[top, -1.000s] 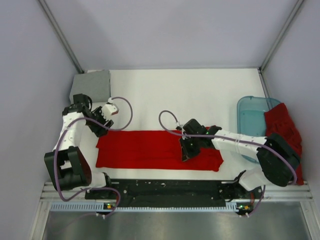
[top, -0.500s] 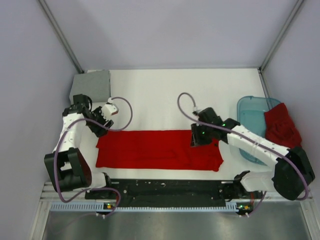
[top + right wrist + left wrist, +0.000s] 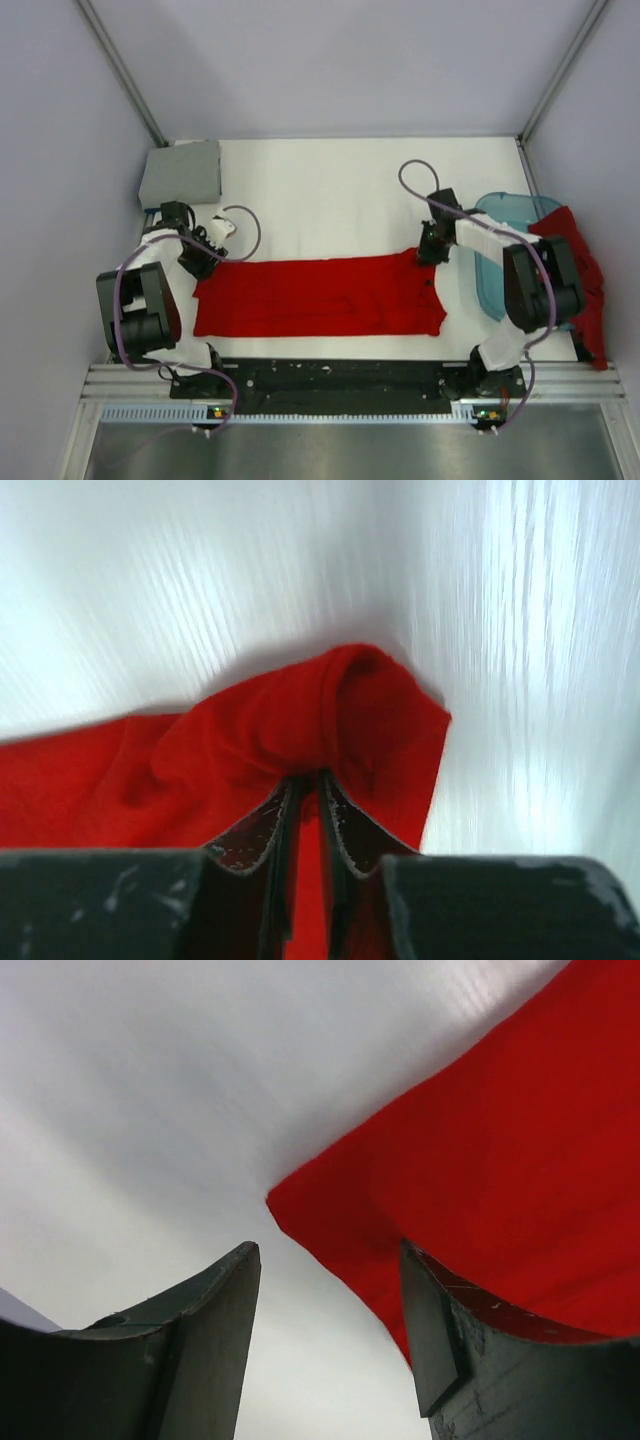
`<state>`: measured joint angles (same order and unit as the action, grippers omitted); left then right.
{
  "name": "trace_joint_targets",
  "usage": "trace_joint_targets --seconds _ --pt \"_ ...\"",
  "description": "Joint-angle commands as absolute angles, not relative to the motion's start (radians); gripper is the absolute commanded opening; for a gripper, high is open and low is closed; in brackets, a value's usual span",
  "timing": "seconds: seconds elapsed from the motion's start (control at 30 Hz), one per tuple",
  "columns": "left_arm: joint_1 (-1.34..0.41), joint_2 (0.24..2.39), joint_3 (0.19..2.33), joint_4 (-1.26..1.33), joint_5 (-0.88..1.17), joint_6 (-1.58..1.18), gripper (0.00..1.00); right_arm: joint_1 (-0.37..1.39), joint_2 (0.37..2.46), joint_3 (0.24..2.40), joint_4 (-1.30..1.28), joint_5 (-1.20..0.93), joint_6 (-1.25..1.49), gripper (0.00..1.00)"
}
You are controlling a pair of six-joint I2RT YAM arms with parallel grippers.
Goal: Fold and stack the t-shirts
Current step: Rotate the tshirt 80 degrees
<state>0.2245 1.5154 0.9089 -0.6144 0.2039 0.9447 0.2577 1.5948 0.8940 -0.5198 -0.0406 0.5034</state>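
A bright red t-shirt [image 3: 320, 296] lies as a long folded strip near the table's front edge. My left gripper [image 3: 204, 262] is open, low over the table at the shirt's far left corner [image 3: 300, 1205]; that corner lies just ahead of the gap between its fingers [image 3: 215, 1330]. My right gripper [image 3: 428, 252] is shut on the shirt's far right corner, and the cloth [image 3: 340, 715] bunches up in front of its jaws [image 3: 308, 780]. A light grey t-shirt [image 3: 182, 172] sits folded at the far left. A darker red t-shirt [image 3: 578, 262] hangs over the right side of the tub.
A translucent light-blue tub [image 3: 498, 248] stands at the right edge, right beside my right arm. Grey walls close in the left and right sides. White table [image 3: 330, 190] lies beyond the red shirt. A black rail [image 3: 330, 378] runs along the front.
My right gripper moved from the shirt's middle out to its far right corner and shut on it. My left gripper dropped closer to the shirt's far left corner.
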Motion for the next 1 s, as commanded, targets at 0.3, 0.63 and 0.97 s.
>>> trace_joint_targets --seconds 0.3,0.63,0.97 --pt "0.23 1.396 0.936 -0.736 0.301 0.9 0.64 0.178 2.315 1.937 -0.633 -0.109 0.411 0.16" --pt "0.115 1.457 0.914 -0.658 0.299 0.824 0.59 0.189 1.912 1.605 -0.635 0.041 0.324 0.43" --pt "0.005 1.508 0.798 -0.583 0.192 0.905 0.53 0.169 1.937 1.36 -0.621 0.063 0.377 0.13"
